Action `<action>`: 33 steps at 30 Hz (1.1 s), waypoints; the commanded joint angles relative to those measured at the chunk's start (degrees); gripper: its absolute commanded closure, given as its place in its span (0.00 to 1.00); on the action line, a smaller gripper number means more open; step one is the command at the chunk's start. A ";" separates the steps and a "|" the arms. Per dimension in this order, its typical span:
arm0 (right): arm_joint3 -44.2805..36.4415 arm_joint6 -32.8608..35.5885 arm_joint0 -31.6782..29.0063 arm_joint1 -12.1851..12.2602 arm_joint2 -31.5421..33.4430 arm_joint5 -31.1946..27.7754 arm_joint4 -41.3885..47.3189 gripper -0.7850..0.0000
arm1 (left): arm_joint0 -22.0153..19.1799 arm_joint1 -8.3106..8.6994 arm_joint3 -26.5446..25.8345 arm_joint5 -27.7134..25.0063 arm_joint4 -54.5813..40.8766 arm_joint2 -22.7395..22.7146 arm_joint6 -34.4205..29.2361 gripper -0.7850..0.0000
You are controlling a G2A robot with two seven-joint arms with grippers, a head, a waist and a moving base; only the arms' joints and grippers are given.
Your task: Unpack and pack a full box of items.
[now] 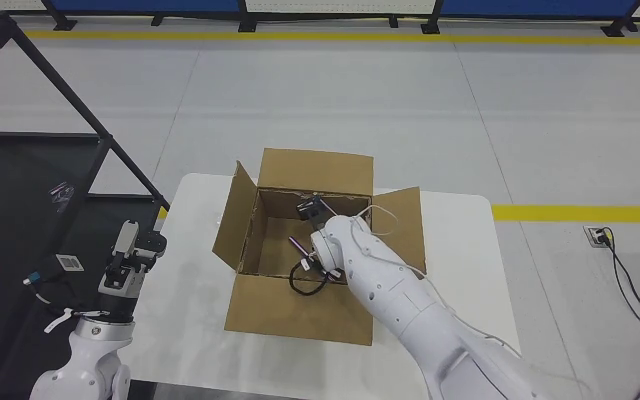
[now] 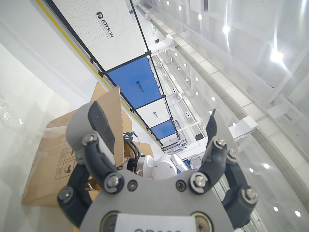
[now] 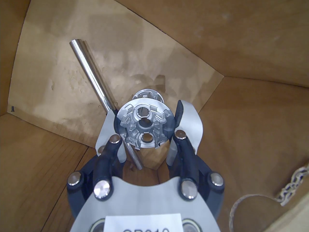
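Observation:
An open cardboard box (image 1: pixel 298 305) stands in the middle of the white table (image 1: pixel 460 260). My right arm goes down into it, with the right gripper (image 1: pixel 306 262) low inside. In the right wrist view that gripper (image 3: pixel 146 118) is opening around a grey cast metal hub (image 3: pixel 144 127) with two round flanges, one finger on each side. A polished steel rod (image 3: pixel 90 71) lies slanted on the box floor, passing beside and under one finger. My left gripper (image 2: pixel 154 119) is open and holds nothing. It points upward at the table's left edge (image 1: pixel 128 250), apart from the box (image 2: pixel 48 160).
The box flaps (image 1: pixel 232 215) spread outward all round the opening. A small dark screw (image 3: pixel 12 108) lies in a floor corner. A white cord (image 3: pixel 289 184) and a black cable loop (image 1: pixel 305 282) hang by the right wrist. A black frame (image 1: pixel 60 90) stands left of the table.

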 commanded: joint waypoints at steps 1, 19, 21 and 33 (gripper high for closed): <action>1.86 -0.53 0.43 -0.54 0.05 -0.35 0.55 0.57 | 0.00 0.00 0.00 0.00 0.00 0.00 0.00 0.00; 2.76 -6.53 3.01 -1.32 3.32 -2.17 2.37 0.00 | 0.00 0.00 0.00 0.00 0.00 0.00 0.00 0.00; -0.18 -7.28 2.54 -0.43 4.34 -1.74 1.66 0.00 | 0.00 0.00 0.00 0.00 0.00 0.00 0.00 0.00; -33.04 -4.11 -13.27 7.75 14.44 1.48 -9.02 0.00 | 0.00 0.00 0.00 0.00 0.00 0.00 0.00 0.00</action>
